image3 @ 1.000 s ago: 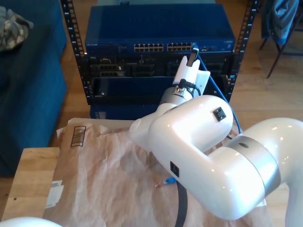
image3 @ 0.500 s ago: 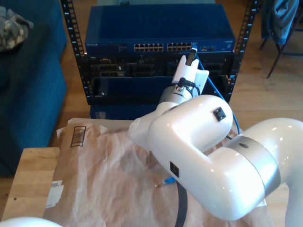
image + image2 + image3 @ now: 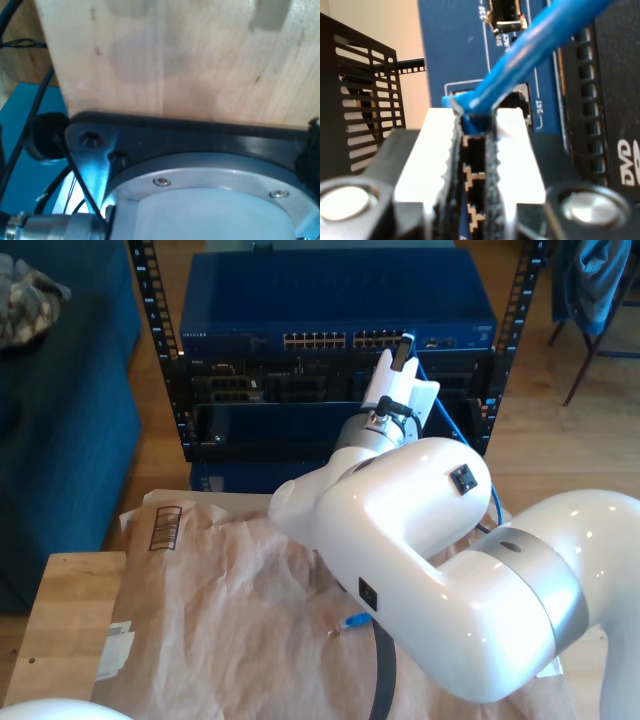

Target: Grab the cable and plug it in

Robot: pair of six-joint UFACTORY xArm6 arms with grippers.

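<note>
My second gripper (image 3: 476,145) pinches the thin bright blue cable (image 3: 535,47) between its two dark ridged pads (image 3: 451,165), which are pressed tight on it. The cable's end sits right at a small port on the dark blue metal switch box (image 3: 455,45), by the mark "24T". I cannot tell if the plug is all the way in.

In the exterior view, this gripper (image 3: 402,348) reaches up to the row of ports on the blue box (image 3: 330,300) in the black rack. The cable (image 3: 455,425) runs down behind the big white arm (image 3: 420,540). Its other end (image 3: 350,624) lies on crinkled brown paper (image 3: 230,610).

My first wrist view shows a pale wooden board (image 3: 175,55). My first gripper's claw stands wide open.
</note>
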